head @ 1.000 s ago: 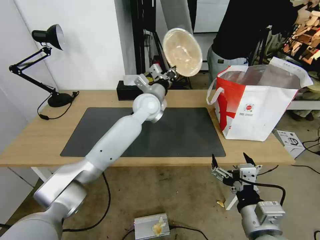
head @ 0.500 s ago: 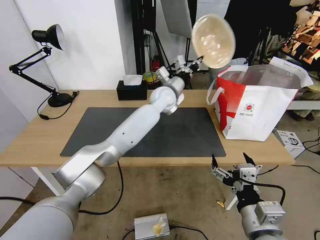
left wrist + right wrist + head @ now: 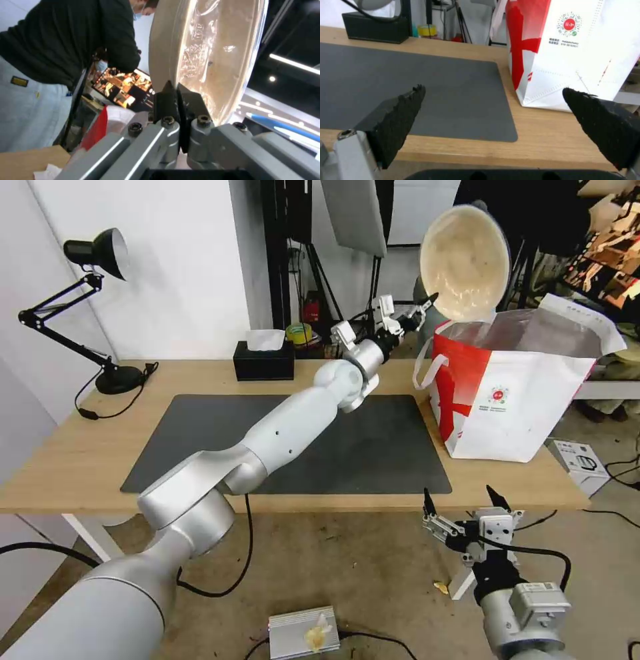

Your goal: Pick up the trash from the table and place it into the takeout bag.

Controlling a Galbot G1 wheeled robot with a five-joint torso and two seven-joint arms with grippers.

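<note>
My left gripper (image 3: 427, 301) pinches the beige bowl (image 3: 465, 263) by its rim, tipped on edge.

My right gripper (image 3: 461, 499) hangs spread wide and empty in front of the table's near edge. Farther out, the bowl stands just above my left fingers (image 3: 165, 100), over the near rim of the takeout bag (image 3: 510, 387) at the table's right end.

The shallow beige bowl (image 3: 465, 263) looks like thin matt plastic, its clear lid (image 3: 220, 57) glossy and embossed. The left gripper (image 3: 176, 93) pinches its rim with matt black pads on brushed grey metal links. The takeout bag (image 3: 513, 393) is smooth white and red fabric-like sheet with a shiny silver foil lining. The table (image 3: 80, 447) is light wood grain, its mat (image 3: 386, 82) matt dark grey. The right gripper (image 3: 493, 110), spread apart, has rough, frayed black pads.
</note>
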